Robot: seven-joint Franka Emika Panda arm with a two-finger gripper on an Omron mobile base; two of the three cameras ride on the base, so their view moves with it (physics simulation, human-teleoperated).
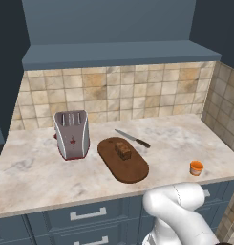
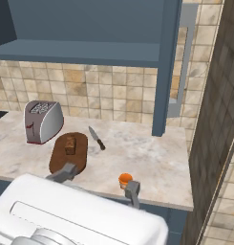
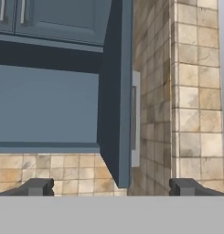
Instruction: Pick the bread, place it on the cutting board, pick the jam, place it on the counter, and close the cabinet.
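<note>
Gripper fingers are seen spread wide, nothing held between them. Bread is set on the cutting board; jam stands on the counter. Two cabinet doors stand open, edge-on. Each is judged rigid and light on its hinges, best pushed near the silver handle.

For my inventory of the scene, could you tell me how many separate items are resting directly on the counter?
4: the toaster at left, the cutting board beside it, the knife behind the board, and the jam near the front right edge.
</note>
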